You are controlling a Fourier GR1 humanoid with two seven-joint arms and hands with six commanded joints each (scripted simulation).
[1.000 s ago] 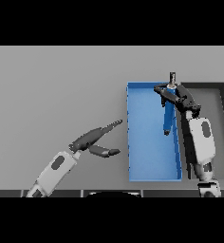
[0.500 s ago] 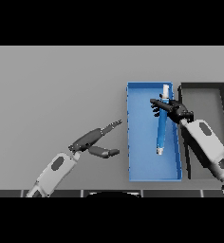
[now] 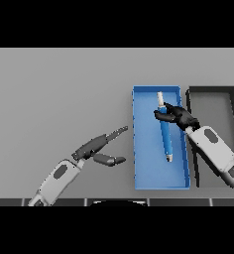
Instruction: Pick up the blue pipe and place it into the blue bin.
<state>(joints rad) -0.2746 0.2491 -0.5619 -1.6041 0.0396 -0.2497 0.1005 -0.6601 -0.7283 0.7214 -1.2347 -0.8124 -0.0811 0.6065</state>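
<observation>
The grey tabletop (image 3: 54,99) spreads out in front of me, widest of everything here. On its right part sit two trays side by side: the blue bin (image 3: 144,173), a long open rectangle running from near to far, and just to its right a dark bin (image 3: 213,90) of much the same shape, its rim close to the blue one's right wall.

My right arm comes in from the lower right, crossing over the gap between the two bins, and my right hand (image 3: 181,117) reaches over the blue bin's right wall into its far half. My left arm comes in from the lower left, and my left hand (image 3: 96,148) hangs over bare tabletop just left of the blue bin, fingers straight and relaxed, thumb spread toward the near side, grasping nothing.

The blue pipe (image 3: 165,134) lies inside the blue bin, lengthways, with pale tips at its far and near ends. My right hand's dark fingers are against its far part; they look loosened rather than wrapped round it, though I can't be sure from here.
</observation>
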